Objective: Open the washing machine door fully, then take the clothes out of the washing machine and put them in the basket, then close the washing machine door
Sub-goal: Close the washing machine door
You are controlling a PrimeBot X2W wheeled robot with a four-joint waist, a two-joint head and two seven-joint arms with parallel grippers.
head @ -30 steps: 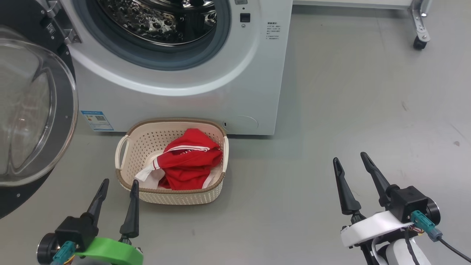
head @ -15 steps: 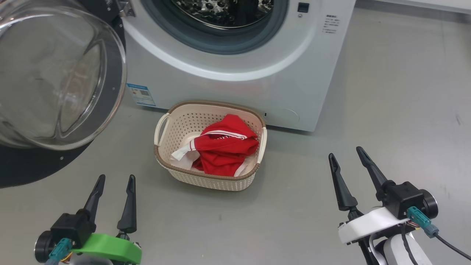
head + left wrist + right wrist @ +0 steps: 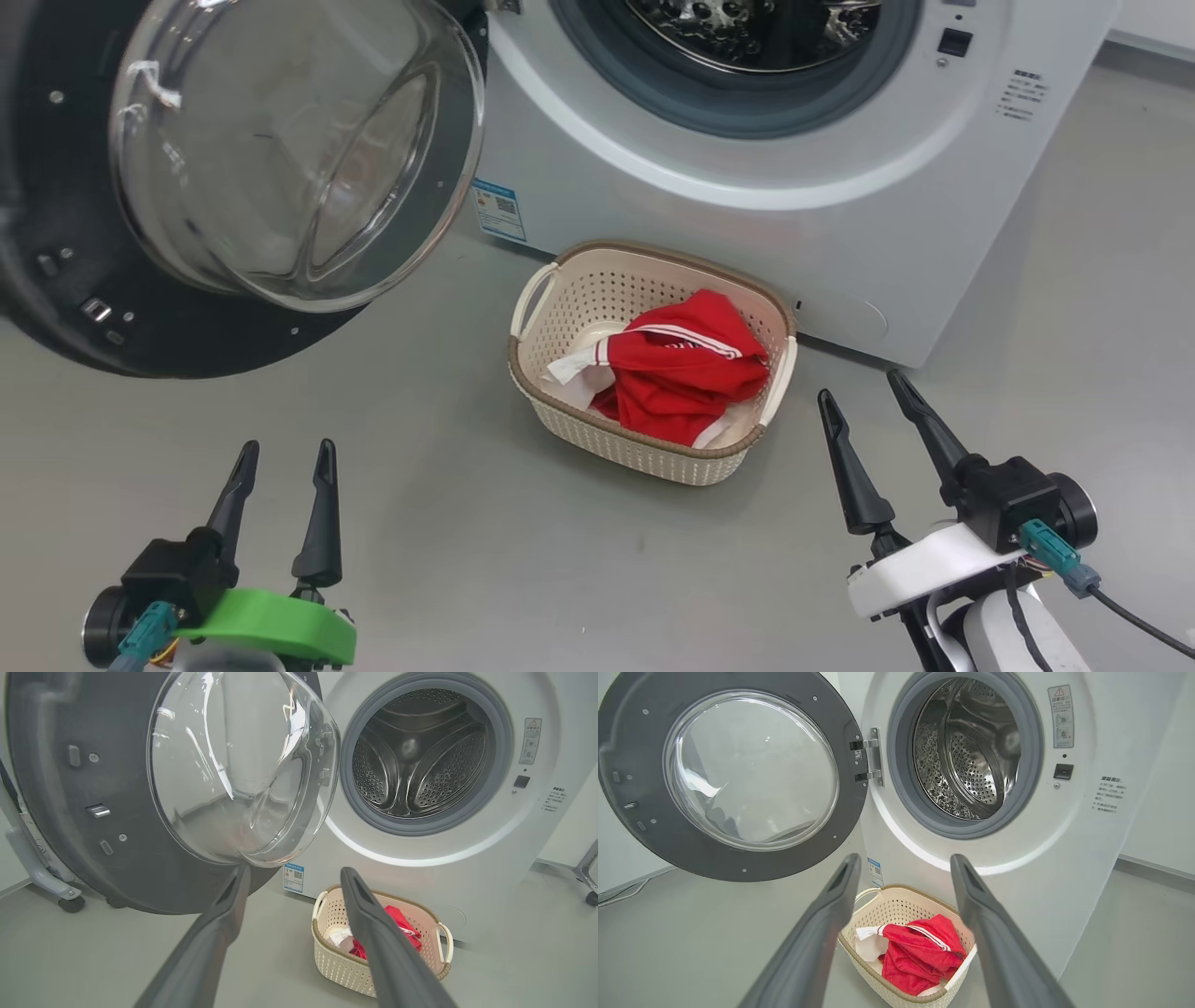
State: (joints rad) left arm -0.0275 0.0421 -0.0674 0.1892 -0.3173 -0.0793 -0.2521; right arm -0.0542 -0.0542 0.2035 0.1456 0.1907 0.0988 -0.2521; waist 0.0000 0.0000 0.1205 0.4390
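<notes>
Camera turned left; door (image 3: 245, 168), basket (image 3: 644, 455), clothes (image 3: 686, 378) unmoved.

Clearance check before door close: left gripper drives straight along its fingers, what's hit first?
Probably the washing machine door: the left gripper lines up with the lower edge of its glass bowl. Depth unclear; it might slip past to the washing machine.

The basket (image 3: 644, 446) sits on the floor (image 3: 448, 532) just before the washing machine (image 3: 840, 224), with the clothes (image 3: 686, 378) in it. The washing machine door (image 3: 56, 233) stands swung out to the machine's left (hinged on that side).
</notes>
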